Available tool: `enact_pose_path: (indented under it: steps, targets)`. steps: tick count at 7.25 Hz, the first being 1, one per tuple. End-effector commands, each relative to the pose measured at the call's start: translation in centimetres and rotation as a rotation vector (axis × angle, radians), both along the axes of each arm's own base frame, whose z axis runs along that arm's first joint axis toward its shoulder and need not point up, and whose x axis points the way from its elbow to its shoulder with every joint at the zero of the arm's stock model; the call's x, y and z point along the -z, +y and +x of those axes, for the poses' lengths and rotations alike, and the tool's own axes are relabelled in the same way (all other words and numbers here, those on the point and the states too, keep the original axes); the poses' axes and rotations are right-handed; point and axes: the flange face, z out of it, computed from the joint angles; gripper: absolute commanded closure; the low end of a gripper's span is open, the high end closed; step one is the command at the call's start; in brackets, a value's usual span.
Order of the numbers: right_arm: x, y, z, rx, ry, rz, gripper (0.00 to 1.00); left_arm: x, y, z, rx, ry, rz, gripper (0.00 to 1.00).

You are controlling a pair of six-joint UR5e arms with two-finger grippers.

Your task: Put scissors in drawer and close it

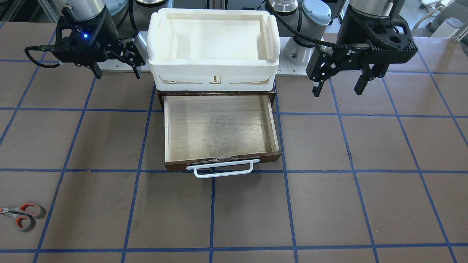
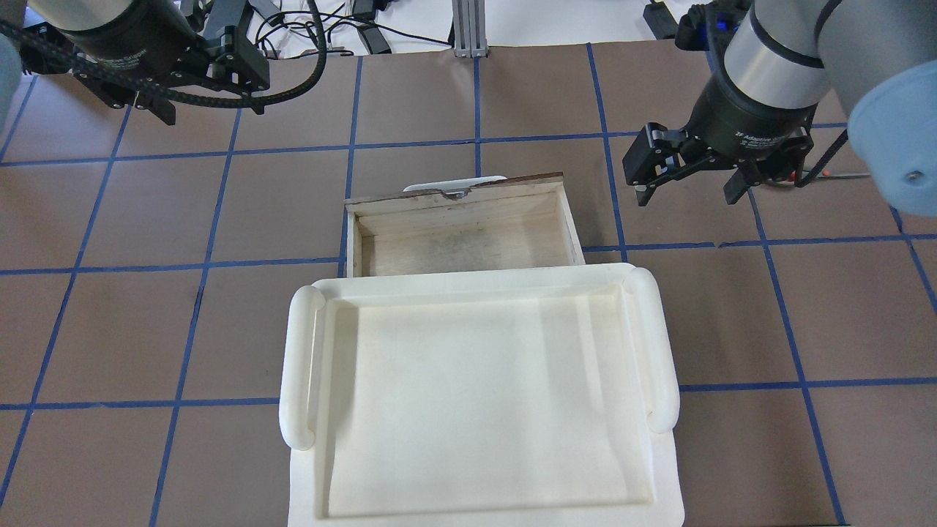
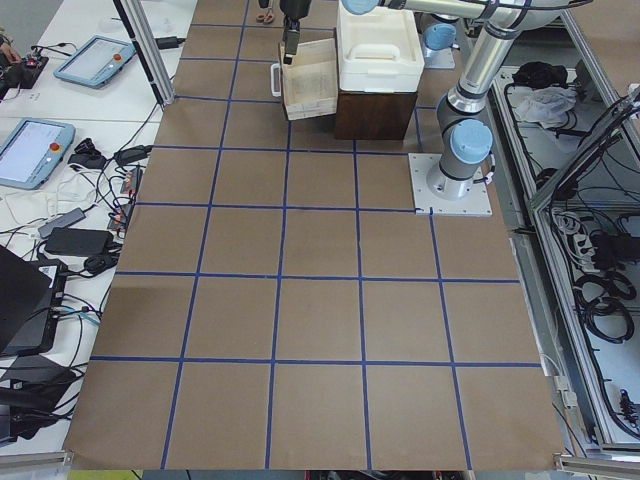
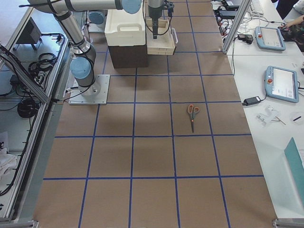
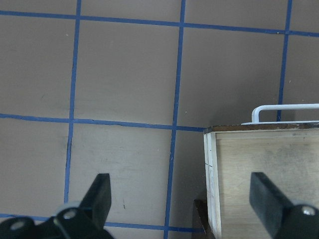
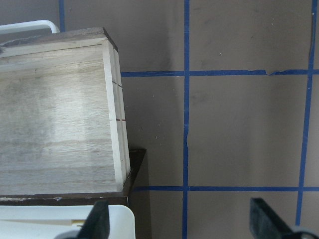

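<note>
Your scissors [image 1: 20,215] lie flat on the table, well apart from the drawer [image 1: 219,124]. They sit off to the robot's right and farther out from its base than the drawer front. Their long axis runs along the table's length: the grey-and-orange loops face back toward the drawer and the blades point away, toward the right end of the table. The right gripper [image 1: 119,73] hovers just beside the white foam tray [image 1: 214,67] that sits over the drawer. Its fingers are spread wide and it holds nothing. The left gripper [image 1: 338,89] hangs on the other side of the tray, equally spread and empty, with the whole drawer between it and the scissors. That makes the right arm clearly the nearer one, so give it the pick. You would need to carry it outward and to the right, then turn the wrist so the fingers close across the scissors' narrow width, not along their length. The drawer is pulled fully out, its pale floor bare and its white bar handle [image 1: 219,170] facing away from the robot, so it is ready to receive them.
</note>
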Motion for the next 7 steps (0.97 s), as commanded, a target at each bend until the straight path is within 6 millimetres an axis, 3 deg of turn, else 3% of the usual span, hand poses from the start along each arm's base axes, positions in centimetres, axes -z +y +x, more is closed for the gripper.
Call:
enact_pose_path:
  steps: [1,5,7]
  targets:
    - [0.0,0.0,0.0,0.000,0.000,0.001,0.00,-0.1,0.1,0.1,0.000,-0.003,-0.002,0.00]
    - [-0.1,-0.4,-0.6,-0.002,-0.002,-0.017,0.00,-0.1,0.1,0.1,-0.002,-0.003,0.000,0.00]
    - [-0.2,-0.6,-1.2,-0.097,0.000,-0.027,0.00,-0.1,0.1,0.1,-0.002,-0.003,-0.002,0.00]
